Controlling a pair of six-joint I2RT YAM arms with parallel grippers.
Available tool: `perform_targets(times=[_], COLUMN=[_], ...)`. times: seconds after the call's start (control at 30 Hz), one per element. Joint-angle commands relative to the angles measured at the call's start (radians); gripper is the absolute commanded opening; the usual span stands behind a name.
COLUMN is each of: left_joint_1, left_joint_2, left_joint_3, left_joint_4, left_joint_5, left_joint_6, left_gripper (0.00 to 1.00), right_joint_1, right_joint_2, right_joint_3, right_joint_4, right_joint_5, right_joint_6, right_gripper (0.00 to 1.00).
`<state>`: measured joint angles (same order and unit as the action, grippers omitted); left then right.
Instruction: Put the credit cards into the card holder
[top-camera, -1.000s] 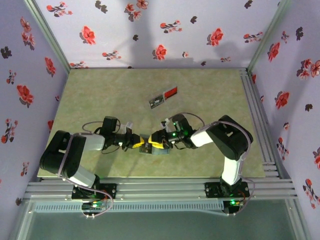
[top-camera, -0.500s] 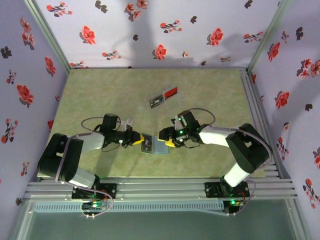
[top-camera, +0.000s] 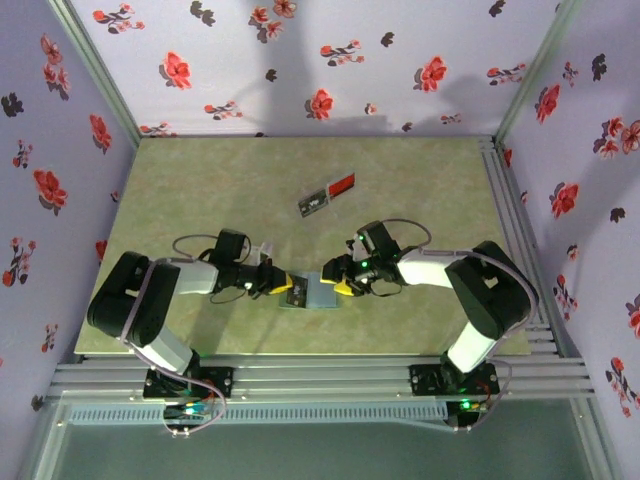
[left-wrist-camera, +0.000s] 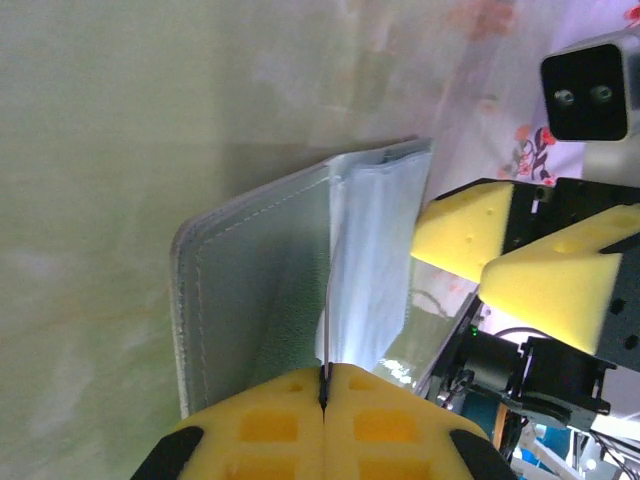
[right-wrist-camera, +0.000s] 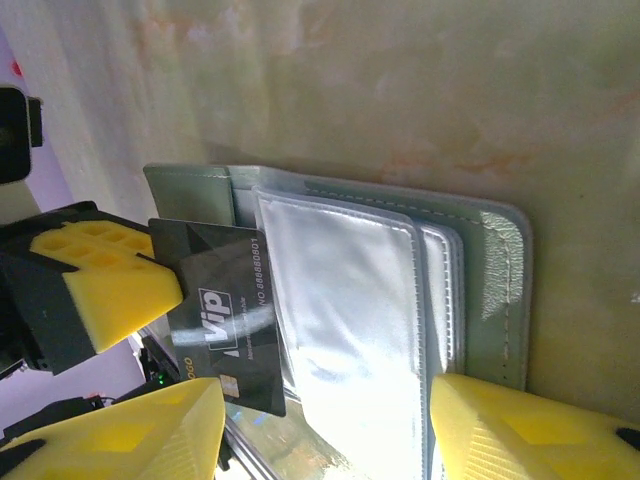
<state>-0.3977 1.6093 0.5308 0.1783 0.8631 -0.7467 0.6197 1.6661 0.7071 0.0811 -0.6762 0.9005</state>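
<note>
The grey-teal card holder (top-camera: 320, 294) lies open on the table between my two grippers, its clear plastic sleeves (right-wrist-camera: 345, 320) fanned out. My left gripper (top-camera: 281, 285) is shut on a black credit card (right-wrist-camera: 222, 312) marked "Vip". The card's far edge meets the holder's left side, at the sleeves. In the left wrist view that card (left-wrist-camera: 326, 330) is edge-on between the closed yellow pads of the left gripper (left-wrist-camera: 325, 373). My right gripper (top-camera: 334, 281) is open, its fingers (right-wrist-camera: 110, 440) straddling the sleeves' end without pinching them. A red card (top-camera: 343, 184) and a dark card (top-camera: 313, 202) lie further back.
The two loose cards rest together near the table's middle. Flowered walls (top-camera: 300, 60) close in the back and sides. A metal rail (top-camera: 520, 240) runs along the right edge. Both arm bases sit at the near edge.
The right gripper backed off to the holder's right side. The left gripper with the black card shifted slightly right, toward the holder.
</note>
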Motion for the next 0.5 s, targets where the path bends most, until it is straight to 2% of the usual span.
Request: perform_targets(times=[0.0,0.47], left_joint_1=[-0.005,-0.008], left_joint_2=[0.036,0.072], left_joint_3=[0.024,-0.017], left_joint_4=[-0.047,0.179], left_joint_5=[-0.020,0.043], left_joint_6=[0.071,0.027], left_gripper=[0.00,0.00], right_joint_1=[0.000,-0.011], right_joint_2=[0.045,0.037], right_joint_3=[-0.027,-0.061], right_joint_4=[-0.050,-0.010], right_joint_5=[0.038,0.038], right_joint_6=[0.000,0.016], right_gripper=[0.56,0.51])
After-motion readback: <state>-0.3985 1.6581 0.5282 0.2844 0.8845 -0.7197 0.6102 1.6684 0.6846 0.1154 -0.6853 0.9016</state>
